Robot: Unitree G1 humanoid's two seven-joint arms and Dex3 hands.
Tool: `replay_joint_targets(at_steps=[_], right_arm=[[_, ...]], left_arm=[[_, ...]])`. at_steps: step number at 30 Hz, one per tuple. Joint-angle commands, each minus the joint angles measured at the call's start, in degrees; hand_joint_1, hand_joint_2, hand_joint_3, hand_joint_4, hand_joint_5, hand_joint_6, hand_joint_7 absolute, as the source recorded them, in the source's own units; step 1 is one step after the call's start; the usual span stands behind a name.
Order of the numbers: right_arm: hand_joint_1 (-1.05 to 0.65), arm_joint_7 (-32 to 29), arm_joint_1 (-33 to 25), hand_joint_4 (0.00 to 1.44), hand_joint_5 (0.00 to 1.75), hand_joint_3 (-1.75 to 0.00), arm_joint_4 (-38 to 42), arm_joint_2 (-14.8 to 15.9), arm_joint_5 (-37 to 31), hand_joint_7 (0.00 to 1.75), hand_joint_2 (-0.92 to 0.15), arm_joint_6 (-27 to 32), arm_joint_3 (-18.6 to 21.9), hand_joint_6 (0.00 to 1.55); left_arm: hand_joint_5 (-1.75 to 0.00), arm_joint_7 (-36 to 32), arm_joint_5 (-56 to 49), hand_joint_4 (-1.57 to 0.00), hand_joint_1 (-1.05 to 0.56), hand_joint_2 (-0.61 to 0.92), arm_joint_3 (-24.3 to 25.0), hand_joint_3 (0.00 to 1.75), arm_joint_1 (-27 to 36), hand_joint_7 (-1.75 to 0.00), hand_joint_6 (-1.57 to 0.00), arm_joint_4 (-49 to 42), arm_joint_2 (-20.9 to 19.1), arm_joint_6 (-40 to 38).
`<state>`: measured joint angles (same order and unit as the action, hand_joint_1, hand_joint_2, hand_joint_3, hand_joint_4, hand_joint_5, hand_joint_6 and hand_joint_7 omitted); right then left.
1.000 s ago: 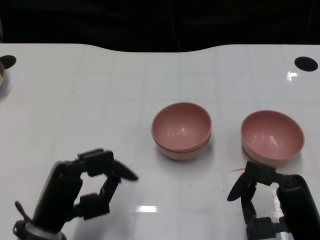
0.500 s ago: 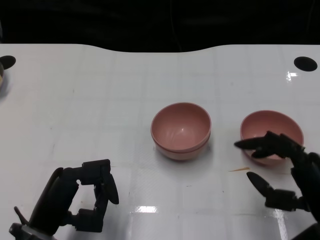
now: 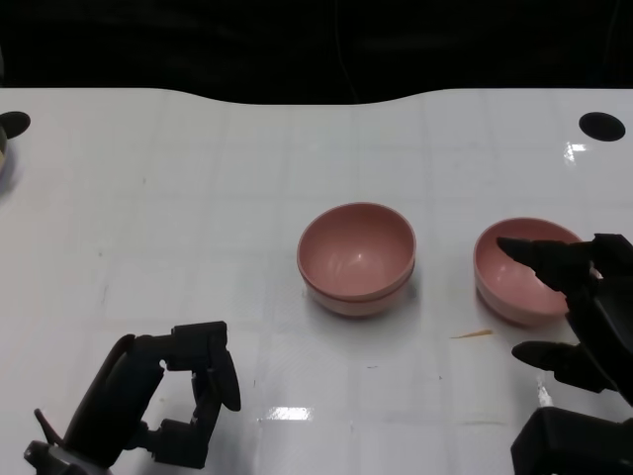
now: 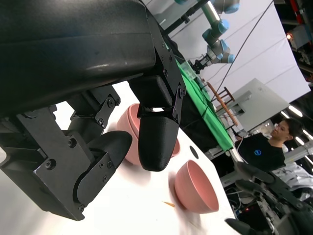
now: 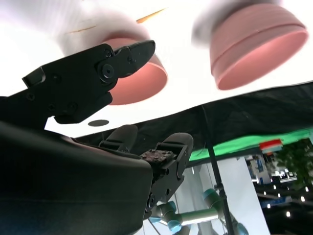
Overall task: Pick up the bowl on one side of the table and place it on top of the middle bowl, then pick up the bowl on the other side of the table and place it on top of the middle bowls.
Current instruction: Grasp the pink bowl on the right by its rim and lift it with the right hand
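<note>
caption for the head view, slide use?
Right hand open over the right bowl; middle stack untouched, left hand idle.

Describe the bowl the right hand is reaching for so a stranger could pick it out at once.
On the white table sit pink bowls: a stack in the middle and a single pink bowl to its right, near the table's right edge. That single one is the target; the right hand hovers with its fingers spread over the bowl's rim, and, unlike the middle stack, it shows no second rim beneath.
</note>
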<state>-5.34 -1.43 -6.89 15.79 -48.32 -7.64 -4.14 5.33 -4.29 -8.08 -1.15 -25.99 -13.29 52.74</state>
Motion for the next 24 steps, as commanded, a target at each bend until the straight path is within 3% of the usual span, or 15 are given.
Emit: replay_joint_targets(at_steps=[1,6,15,18,20,22,23,24], right_arm=[[-0.41,-0.38,2.40,0.22,0.55,0.00,3.47,2.09,-2.30,0.11,-0.75,2.89,-1.45,0.44],[-0.39,-2.69,7.15,0.36,0.37,0.00,12.03,3.60,-4.17,0.05,-0.75,4.15,-4.58,0.54],[-0.39,-11.46,18.36,0.58,0.22,0.00,33.39,4.02,-5.93,0.03,-0.80,4.28,-11.25,0.67],[-0.28,-14.10,21.54,0.70,0.18,0.00,38.99,3.69,-5.71,0.04,-0.80,3.97,-13.23,0.74],[-0.17,-15.91,23.25,0.94,0.18,0.00,41.94,3.87,-4.94,0.07,-0.82,2.31,-14.22,0.92],[-0.14,-18.43,24.85,1.13,0.25,0.00,44.91,4.19,-4.26,0.12,-0.83,-0.13,-15.17,1.10],[-0.13,-19.76,25.61,1.06,0.94,-0.02,46.39,4.29,-4.11,0.27,-0.87,-1.16,-15.65,1.23],[-0.12,-21.81,26.61,0.99,1.25,-0.03,48.47,4.39,-4.13,0.38,-0.88,-2.96,-16.29,1.24]], left_arm=[[-1.75,0.61,-0.52,-0.96,0.02,0.24,1.08,1.61,0.94,-1.56,-0.88,1.00,-0.40,-0.86],[-1.75,0.69,-1.27,-0.94,0.02,0.23,1.37,1.63,1.08,-1.53,-0.89,1.28,-0.03,-0.57],[-1.74,1.00,-1.73,-0.93,-0.02,0.22,1.68,1.64,1.60,-1.51,-0.89,2.06,0.36,-2.09],[-1.75,1.51,-1.12,-0.93,-0.01,0.23,1.67,1.64,1.58,-1.51,-0.89,2.00,0.48,-1.87],[-1.75,1.75,-1.07,-0.92,-0.02,0.23,1.74,1.63,1.65,-1.51,-0.88,2.18,0.56,-1.95],[-1.75,1.60,-1.59,-0.92,-0.02,0.24,1.88,1.63,1.62,-1.51,-0.88,2.10,0.61,-1.73],[-1.75,1.49,-1.90,-0.92,-0.03,0.24,1.96,1.63,1.60,-1.51,-0.88,2.06,0.62,-1.65],[-1.75,1.42,-2.10,-0.92,-0.03,0.24,1.99,1.63,1.68,-1.51,-0.88,2.28,0.68,-1.88]])
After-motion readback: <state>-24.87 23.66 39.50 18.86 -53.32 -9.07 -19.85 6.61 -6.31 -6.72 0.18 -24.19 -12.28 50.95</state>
